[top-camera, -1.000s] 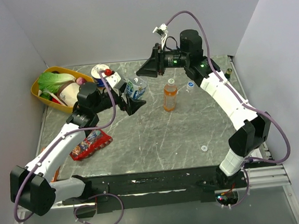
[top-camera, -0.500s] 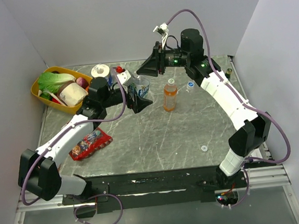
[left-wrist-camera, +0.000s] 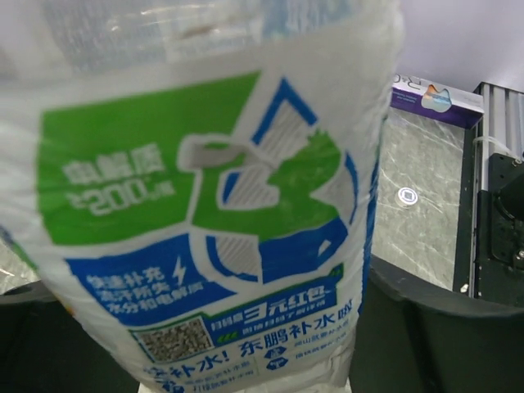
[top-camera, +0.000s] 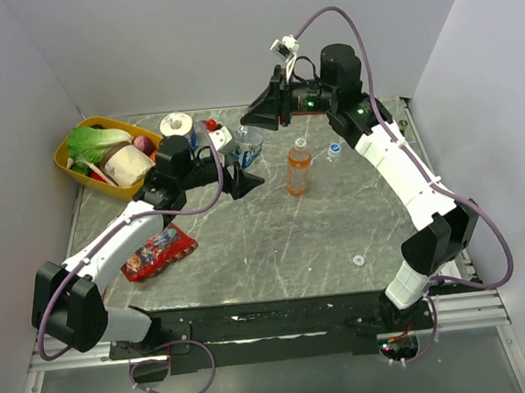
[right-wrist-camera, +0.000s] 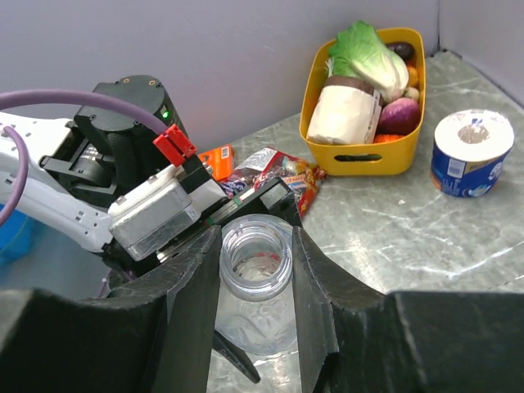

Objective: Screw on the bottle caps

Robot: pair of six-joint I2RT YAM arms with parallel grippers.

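- Clear plastic water bottle [top-camera: 248, 148], uncapped and upright, is clamped at its label by the left tool [top-camera: 241, 168], toward the back of the tabletop [top-camera: 276, 241].
- The right tool [right-wrist-camera: 255, 239] hangs over it, its fingers closed on the open neck.
- The orange drink bottle [top-camera: 299, 170] stands near, with a blue cap [top-camera: 334, 149] beside it.
- A white cap [top-camera: 358, 261] lies well apart.

The water bottle [left-wrist-camera: 205, 205] carries "200", "东鹏补水啦" and a QR code [left-wrist-camera: 172, 340].

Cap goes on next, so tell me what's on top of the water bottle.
Nothing: the water bottle mouth is open, uncapped, between the right gripper fingers. Its base is hidden.
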